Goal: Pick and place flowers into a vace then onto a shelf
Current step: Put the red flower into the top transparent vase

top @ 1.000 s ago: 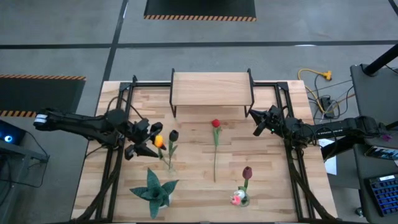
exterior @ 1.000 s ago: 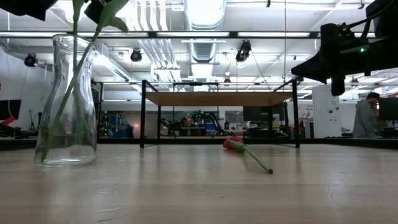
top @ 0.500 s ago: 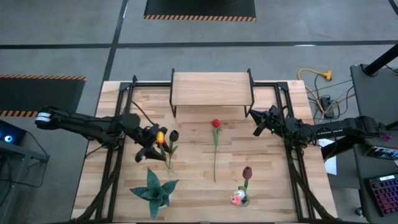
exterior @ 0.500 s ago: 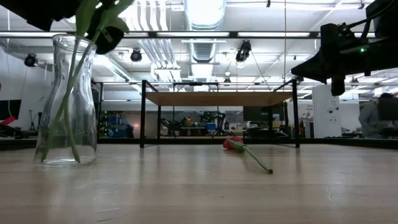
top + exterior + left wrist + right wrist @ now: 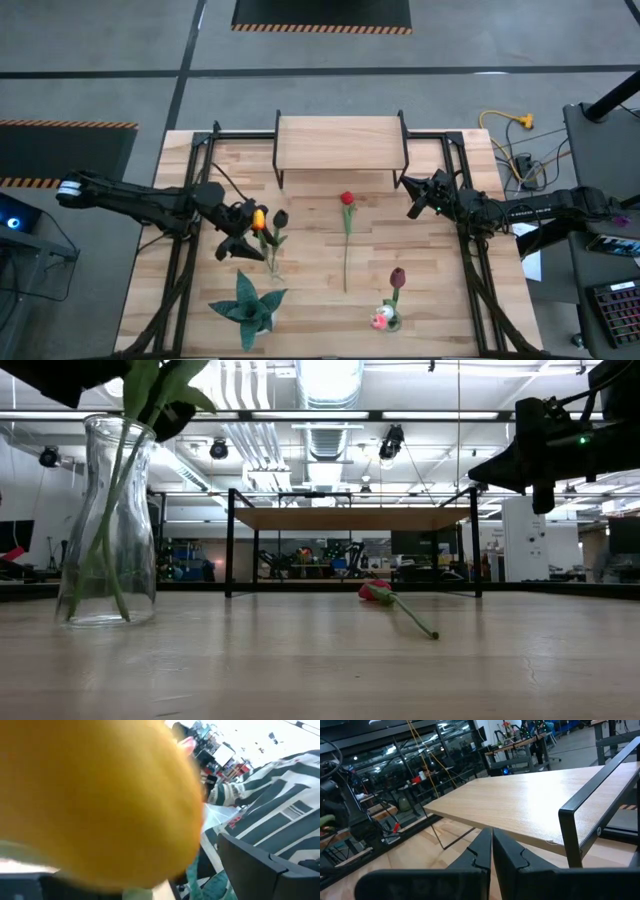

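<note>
A clear glass vase (image 5: 105,530) stands left of the table's middle with two green stems inside. The yellow tulip head (image 5: 257,218) and black tulip head (image 5: 279,217) rise above it. My left gripper (image 5: 245,231) is level beside them on their left, open, with the yellow head (image 5: 100,800) filling its wrist view. A red tulip (image 5: 347,199) lies flat on the table's middle. My right gripper (image 5: 412,210) hovers shut by the right legs of the shelf (image 5: 340,142). My left gripper comes level from the table's left, one finger on each side of the yellow tulip just below its head. The head hides much of the left finger in the wrist view, so I cannot tell whether they touch the flower.
A teal star-shaped plant (image 5: 247,305) sits near the front edge, left of middle. A maroon tulip (image 5: 398,277) and a white-pink one (image 5: 382,318) are at the front right. Black frame rails (image 5: 185,250) run along both sides of the table.
My left gripper has moved toward the table's right edge and a little down with the yellow tulip. Its stem has gone down into the vase beside the one that was there. My right gripper has kept still.
</note>
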Tool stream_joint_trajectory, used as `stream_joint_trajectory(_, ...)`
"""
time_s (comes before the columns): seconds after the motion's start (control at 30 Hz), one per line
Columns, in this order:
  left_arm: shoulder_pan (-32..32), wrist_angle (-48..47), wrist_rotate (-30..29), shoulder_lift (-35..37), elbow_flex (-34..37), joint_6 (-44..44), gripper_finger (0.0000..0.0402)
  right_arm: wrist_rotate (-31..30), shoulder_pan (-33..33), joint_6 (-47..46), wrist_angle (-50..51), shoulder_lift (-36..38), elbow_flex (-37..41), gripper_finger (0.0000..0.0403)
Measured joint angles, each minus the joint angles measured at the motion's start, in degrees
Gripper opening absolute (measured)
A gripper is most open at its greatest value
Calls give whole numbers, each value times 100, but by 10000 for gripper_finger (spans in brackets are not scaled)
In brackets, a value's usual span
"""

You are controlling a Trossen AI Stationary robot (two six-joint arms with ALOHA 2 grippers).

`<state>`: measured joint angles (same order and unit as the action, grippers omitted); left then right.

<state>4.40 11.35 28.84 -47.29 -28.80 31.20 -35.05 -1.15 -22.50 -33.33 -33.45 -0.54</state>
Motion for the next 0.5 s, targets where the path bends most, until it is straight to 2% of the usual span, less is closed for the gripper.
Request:
stream_joint_trajectory(0.17, 0, -96, -2, 269, 0, -204, 272, 0, -1, 2, -2, 0, 0, 8)
stream_joint_trajectory(0.5, -166, -1471, -92, 459, 2, -367, 272, 2, 0, 20, 1, -2, 0, 8)
